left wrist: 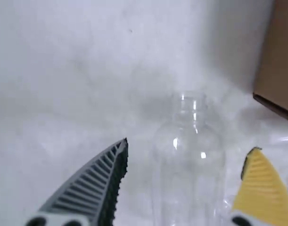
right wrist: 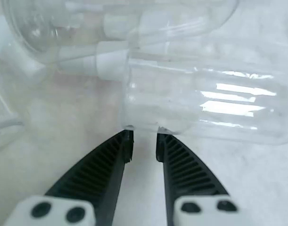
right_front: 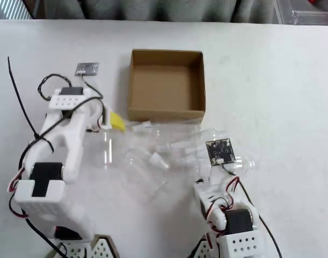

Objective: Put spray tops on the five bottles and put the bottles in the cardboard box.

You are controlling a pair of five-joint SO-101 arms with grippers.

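While bottles (right wrist: 205,99) lie loose, cardboard box (right_front: 166,115) — open-topped

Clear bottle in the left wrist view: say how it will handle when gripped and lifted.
Probably light: the clear bottle looks empty. Likely slippery, since its smooth wall shows glare. Its round body may roll if the left gripper closes off-centre.

L arm (right_front: 62,140) stretched fwd, wrist low. L gripper (left wrist: 190,146) wide open: grey finger (left wrist: 96,183) one side, yellow finger (left wrist: 259,188) the other. R arm (right_front: 231,215) folded back near base. R gripper (right wrist: 144,136) angled fwd & down, black fingers (right wrist: 106,174) barely parted, approx parallel.
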